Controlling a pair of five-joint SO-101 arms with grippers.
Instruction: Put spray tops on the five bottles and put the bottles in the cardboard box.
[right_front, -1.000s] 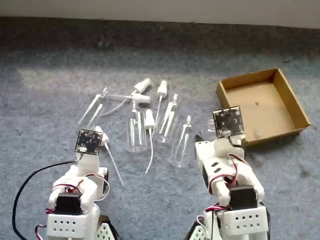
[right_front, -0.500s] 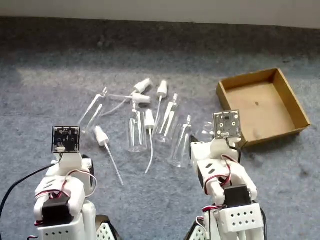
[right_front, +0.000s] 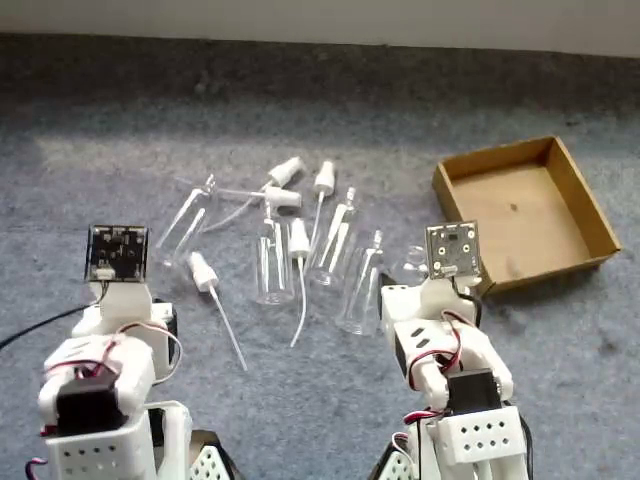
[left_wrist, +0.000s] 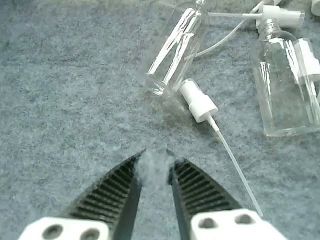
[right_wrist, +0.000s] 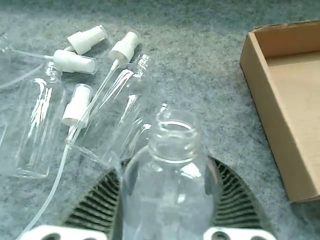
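The worktop (right_front: 120, 140) has a grey felt cover. The box (right_front: 520, 212) sits open side up at the right edge, toward the far side. Both arms stand at the near edge. The left arm (right_front: 100, 370) is by the near left corner. The right arm (right_front: 445, 350) is right of centre, in front of the box.

The right claw (right_wrist: 167, 172) is clenched on the held bottle (right_wrist: 170, 195), with one jaw on each side of the body. The neck of this bottle is bare and points away from the arm. The high view places the claw near the box's near left corner.

The left claw (left_wrist: 156, 155) is released. Its jaws stand a narrow gap apart, with felt showing between them. It hangs over bare felt to the left of the central group.

Four loose bottles (right_front: 272, 262) lie on their sides at the centre of the worktop.

Five tops lie loose among them:
- Three far tops (right_front: 285, 172) are clustered on the far side of the group.
- The middle top (right_front: 298, 240) lies between two bottles.
- The left top (right_front: 205, 272) lies nearest the left claw, its tube running toward the near edge.
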